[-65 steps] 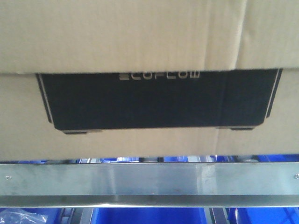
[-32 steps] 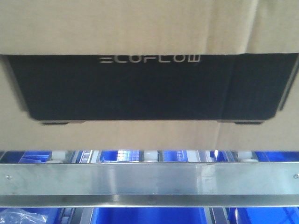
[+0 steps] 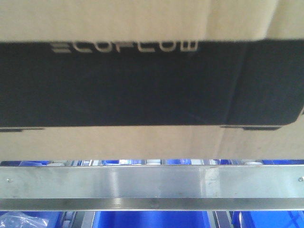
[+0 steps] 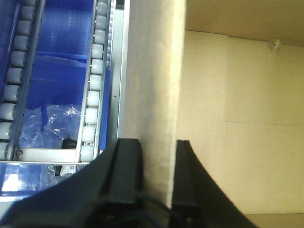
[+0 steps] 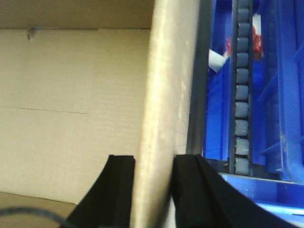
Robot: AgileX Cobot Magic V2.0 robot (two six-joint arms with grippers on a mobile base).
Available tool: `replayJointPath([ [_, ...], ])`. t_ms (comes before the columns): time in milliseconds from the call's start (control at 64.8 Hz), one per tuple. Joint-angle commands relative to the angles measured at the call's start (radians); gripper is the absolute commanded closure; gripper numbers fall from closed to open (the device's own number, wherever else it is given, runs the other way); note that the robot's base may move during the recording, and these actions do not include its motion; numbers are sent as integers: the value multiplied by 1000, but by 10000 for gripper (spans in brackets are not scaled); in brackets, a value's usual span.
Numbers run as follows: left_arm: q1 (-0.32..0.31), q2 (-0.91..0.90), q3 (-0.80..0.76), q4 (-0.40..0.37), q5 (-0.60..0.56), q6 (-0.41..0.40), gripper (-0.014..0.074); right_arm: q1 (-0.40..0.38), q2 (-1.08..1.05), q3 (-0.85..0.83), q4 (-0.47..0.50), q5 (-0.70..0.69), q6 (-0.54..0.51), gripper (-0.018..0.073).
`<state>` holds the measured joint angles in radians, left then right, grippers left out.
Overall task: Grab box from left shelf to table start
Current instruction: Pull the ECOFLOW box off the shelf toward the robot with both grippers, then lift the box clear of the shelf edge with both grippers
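Fingers [image 4: 127, 159] of my left gripper [image 4: 156, 154] are drawn in to a narrow gap, clamping one upright side wall of the box [image 4: 228, 95]: one pad outside, one inside the open carton. Opposite, my right gripper [image 5: 154, 168] pinches the other side wall in the same manner. The box thus lies between my two arms, equally near both. Its long axis runs crosswise from hand to hand, and each gripped wall runs straight away from the pads. Beyond the walls are the roller tracks [image 4: 92, 95] of the shelf ahead [image 4: 119, 71]. Front view: the black ECOFLOW panel fills the frame, with the carton's lower edge just above the steel rail [image 3: 152, 183] and blue bins [image 3: 152, 219] below. Judged: withdrawal runs toward me, level, both arms together. Table not in view.
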<state>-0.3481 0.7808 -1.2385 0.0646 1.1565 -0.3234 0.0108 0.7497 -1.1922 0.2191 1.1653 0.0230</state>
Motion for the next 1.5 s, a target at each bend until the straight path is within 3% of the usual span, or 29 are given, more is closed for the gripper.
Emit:
replayJointPath([
  [0, -5, -36, -39, -17, -120, -11, 693, -5, -17, -29, -41, -87, -9, 504],
  [1481, -5, -206, -39, -65, -83, 16, 692, -5, -139, -29, -57, -40, -10, 504],
])
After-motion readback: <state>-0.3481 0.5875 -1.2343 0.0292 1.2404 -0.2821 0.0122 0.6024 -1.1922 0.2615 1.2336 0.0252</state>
